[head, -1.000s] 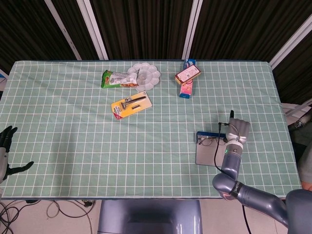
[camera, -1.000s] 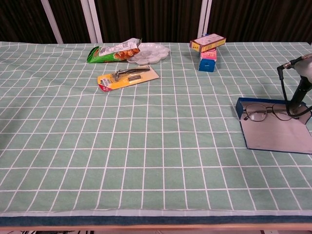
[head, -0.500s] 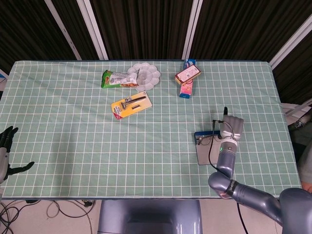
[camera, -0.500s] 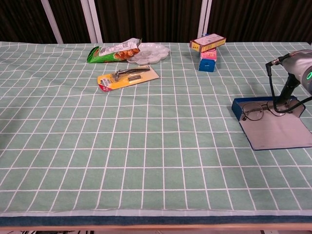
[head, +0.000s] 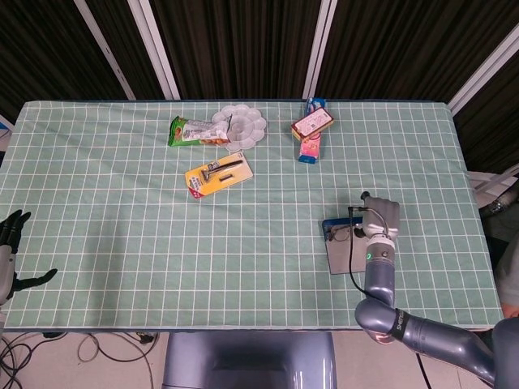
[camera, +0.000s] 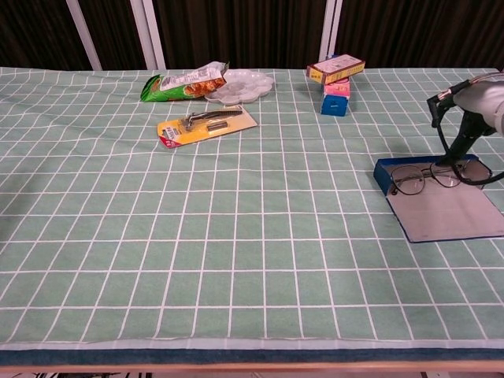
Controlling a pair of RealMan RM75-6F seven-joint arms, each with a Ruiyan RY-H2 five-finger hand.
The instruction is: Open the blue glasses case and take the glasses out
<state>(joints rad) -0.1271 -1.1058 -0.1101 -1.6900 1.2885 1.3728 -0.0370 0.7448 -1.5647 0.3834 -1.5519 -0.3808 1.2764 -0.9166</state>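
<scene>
Blue glasses case (camera: 445,213) lies open at the table's right, glasses (camera: 425,178) resting inside.
Right hand (head: 379,217) hovers above them; its grasp cannot be told. Left hand (head: 11,247) hangs released, far left.

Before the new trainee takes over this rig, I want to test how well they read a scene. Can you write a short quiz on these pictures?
1. True or false: the blue glasses case lies open on the table.
2. Where are the glasses? A. inside the open case, at its far end; B. on the paint palette; C. beside the snack bag.
3. Fill in: the right robot hand is over the ____ of the case, while the left robot hand is at the table's left edge, holding nothing.

Key: 1 true; 2 A; 3 far end.
</scene>
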